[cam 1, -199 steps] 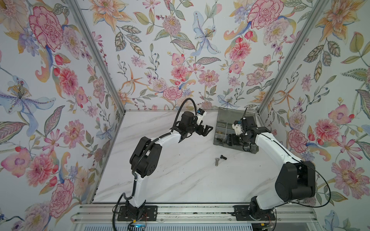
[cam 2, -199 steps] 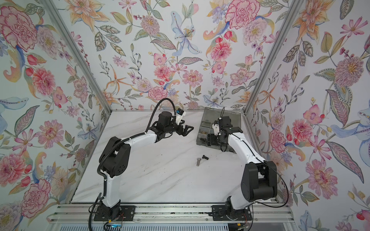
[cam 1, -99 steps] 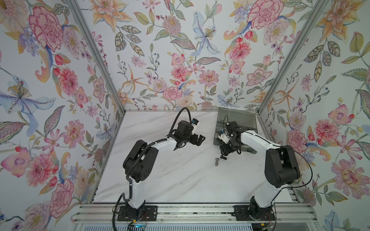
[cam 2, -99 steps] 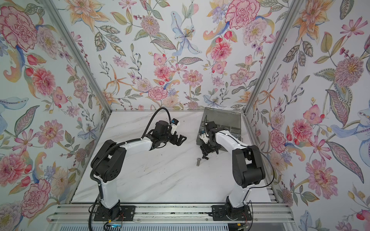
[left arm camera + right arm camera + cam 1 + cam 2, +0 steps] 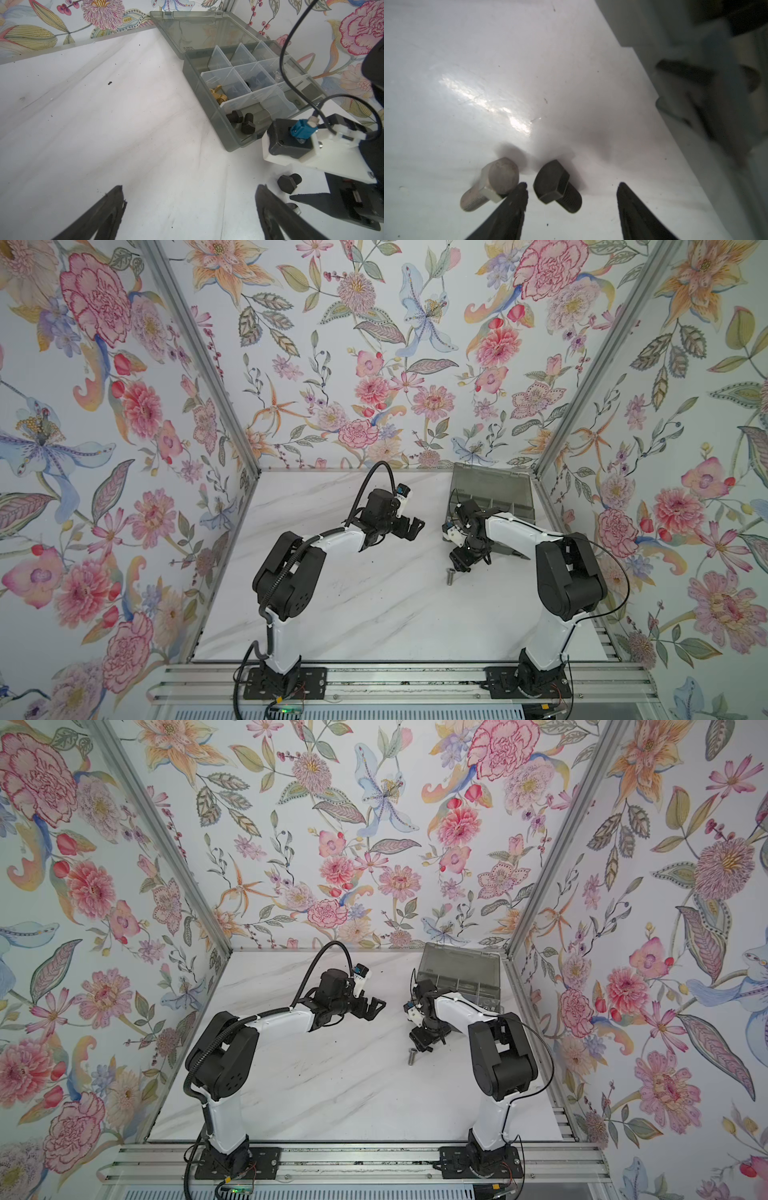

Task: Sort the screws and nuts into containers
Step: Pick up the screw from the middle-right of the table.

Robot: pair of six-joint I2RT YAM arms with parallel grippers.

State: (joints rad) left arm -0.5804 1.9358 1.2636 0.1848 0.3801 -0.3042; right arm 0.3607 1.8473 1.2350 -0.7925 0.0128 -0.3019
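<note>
On the white table lie two screws, side by side. In the right wrist view the black screw (image 5: pixel 557 189) sits between the fingers of my right gripper (image 5: pixel 572 184), which is open and low over it without touching. The silver screw (image 5: pixel 492 185) lies just outside one fingertip and also shows in both top views (image 5: pixel 450 576) (image 5: pixel 412 1056). The right gripper (image 5: pixel 461 564) hides the black one there. My left gripper (image 5: pixel 190 187) (image 5: pixel 411 526) hangs open and empty mid-table. The containers are the compartments of a grey organizer box (image 5: pixel 207 108) holding black screws (image 5: pixel 243 122) and a brass piece (image 5: pixel 218 95). No nuts can be made out.
The organizer box (image 5: pixel 511 510) stands at the back right with its lid (image 5: pixel 486 485) open against the wall. The right arm's wrist camera (image 5: pixel 291 141) sits just in front of the box. Flowered walls close in three sides.
My right gripper has left the box, come down to the table beside the two screws, and its jaws have narrowed a little. My left gripper has drawn back slightly from the box.
</note>
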